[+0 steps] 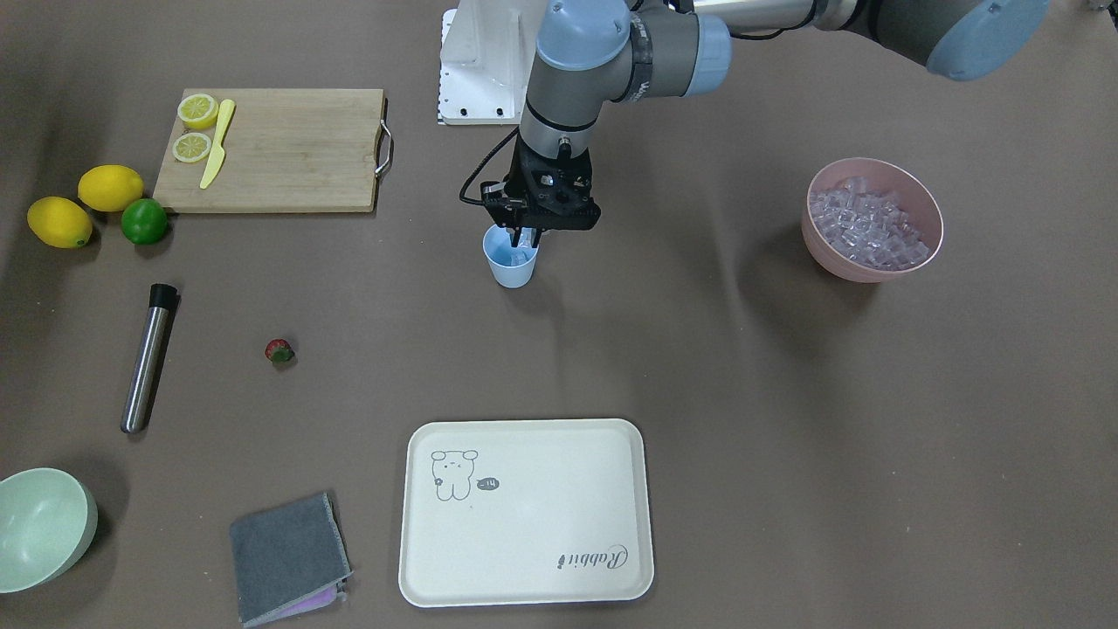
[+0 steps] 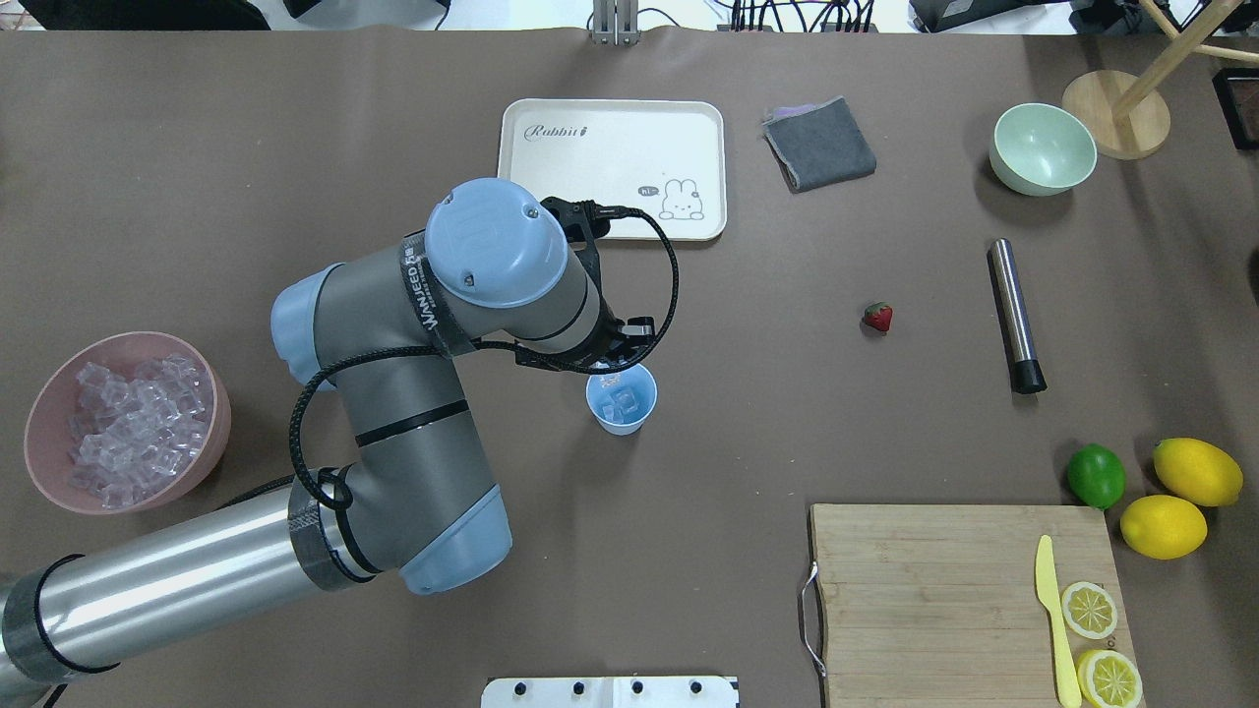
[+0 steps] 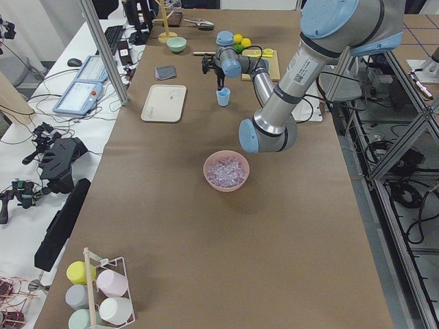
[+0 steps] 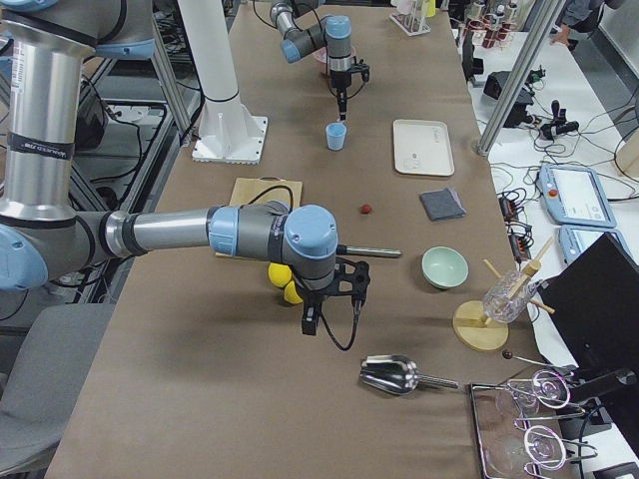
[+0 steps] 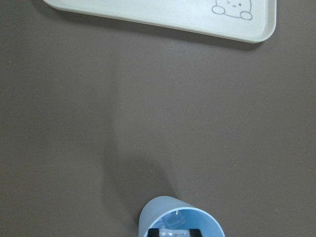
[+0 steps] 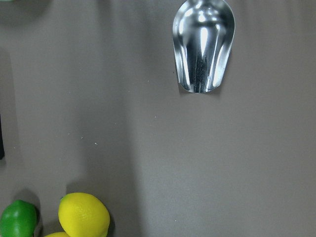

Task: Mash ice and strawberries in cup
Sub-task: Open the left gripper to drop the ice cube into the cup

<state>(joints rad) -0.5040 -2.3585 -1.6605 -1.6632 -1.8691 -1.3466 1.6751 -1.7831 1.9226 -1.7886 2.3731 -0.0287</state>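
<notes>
Brown-covered table [image 2: 197, 147], noted from the robot's edge outward.

Near edge, right part: wooden cutting board [image 2: 925, 590] carrying two lemon halves [image 2: 1089, 610] and a yellow knife [image 2: 1052, 619]. Just off its far right corner, a lime [image 2: 1096, 475] and two whole lemons [image 2: 1197, 471] sit bunched close.

Left edge: pink bowl [image 1: 838, 262] heaped with ice [image 2: 128, 433].

Middle of the table: light blue cup [image 1: 511, 271], upright, with a few cubes lying inside. The left gripper [image 1: 525, 240] hangs straight down over it, tips dipped inside the rim, opening and letting go of one clear cube.

Farther out, toward the right: strawberry [image 2: 878, 317] lying alone, well apart from the cup. Nearer the right edge, a steel cylinder [image 2: 1013, 315] with a black end lies flat.

Far edge: cream tray [image 2: 590, 167], folded grey cloth [image 2: 819, 144] and pale green bowl [image 2: 1033, 187] in a row.

Right end: the right gripper [image 4: 334, 299] hangs above the table near a metal scoop [image 6: 202, 47]. It is spread wide open.
</notes>
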